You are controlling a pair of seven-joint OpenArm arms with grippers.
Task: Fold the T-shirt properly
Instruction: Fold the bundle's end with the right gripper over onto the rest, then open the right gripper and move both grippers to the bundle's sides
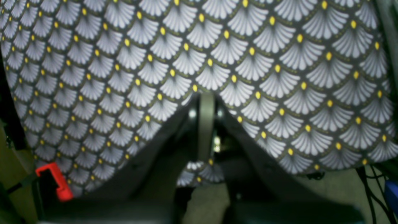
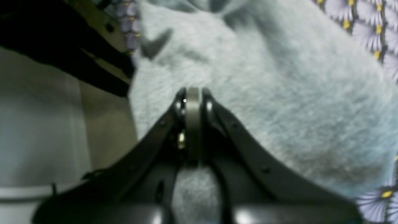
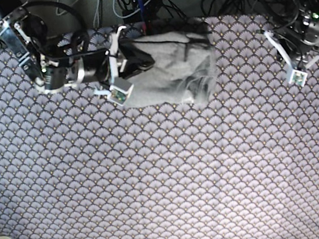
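Right jaws (closed) pinching the T-shirt (image 2: 264, 93).

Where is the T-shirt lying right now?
In the base view, the T-shirt lies bunched at the far edge of the patterned cloth, centre-left, with the right gripper at its left edge.

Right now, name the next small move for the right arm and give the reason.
Probably lift and draw the pinched edge outward to spread the garment. The right gripper is shut on the T-shirt, which lies bunched at the far edge of the patterned cloth, while the left gripper is shut, away from it.
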